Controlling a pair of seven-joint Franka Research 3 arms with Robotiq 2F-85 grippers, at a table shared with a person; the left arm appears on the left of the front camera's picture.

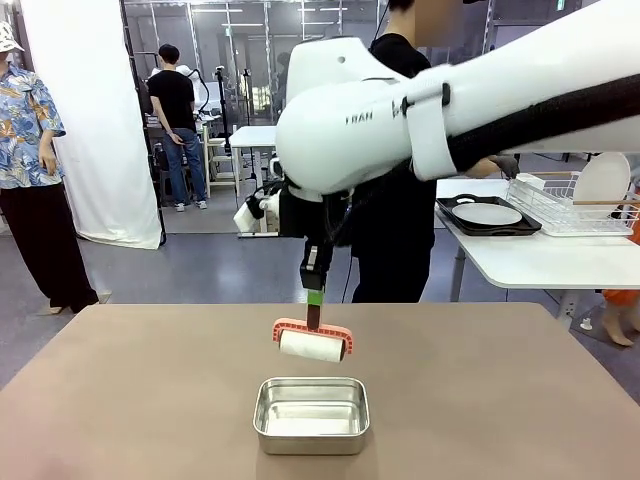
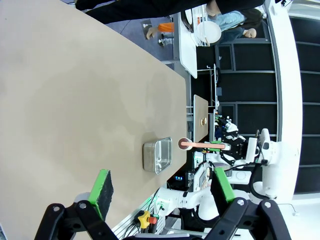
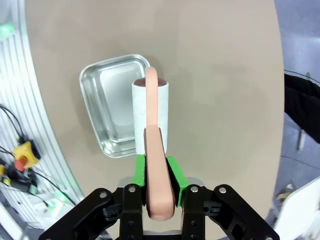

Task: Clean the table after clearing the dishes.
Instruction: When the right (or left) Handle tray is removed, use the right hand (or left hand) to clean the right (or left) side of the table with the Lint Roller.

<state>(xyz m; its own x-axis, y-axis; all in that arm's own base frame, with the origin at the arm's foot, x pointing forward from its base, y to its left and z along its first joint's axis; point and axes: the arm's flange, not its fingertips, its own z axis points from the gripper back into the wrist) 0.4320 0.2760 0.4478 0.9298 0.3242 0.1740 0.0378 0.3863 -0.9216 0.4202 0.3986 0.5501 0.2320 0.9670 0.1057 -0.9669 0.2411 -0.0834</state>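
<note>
Nearest the lens sat the steel pan (image 1: pixel 311 415), shallow and rectangular. It rested on the beige-brown desk (image 1: pixel 120 400), close to the near edge and about midway along it.

On the pan's left side and well apart from it, the left pincer (image 2: pixel 162 186) hung with its jaws spread wide. Nothing was between its green pads (image 2: pixel 102 187). From that wrist view the pan (image 2: pixel 157 156) looked small, far along the desk's edge.

Just above the pan's far rim hung a lint roller (image 1: pixel 311 343), clear of the desk. Its white roll lay level under a salmon-pink frame. The pink handle rose straight from the frame into the right pincer (image 1: pixel 315 292), whose white arm reached in from the pan's right. From the right wrist view, that pincer (image 3: pixel 160 172) was clamped on the handle, a green pad (image 3: pixel 175 172) pressed to each side. Below it, the roll (image 3: pixel 150 112) overlapped one long rim of the pan (image 3: pixel 107 107).

Behind the pan, across the desk's far edge, stood a person (image 1: pixel 390 240) in black.

Farther right of the pan and beyond the desk was a white table (image 1: pixel 540 262). On it lay a dark tray (image 1: pixel 487 231) carrying a round plate (image 1: pixel 487 213). A wire rack (image 1: pixel 555 210) stood just beside the tray, on the side away from the pan. An upright plate (image 1: pixel 603 180) leaned inside the rack.
</note>
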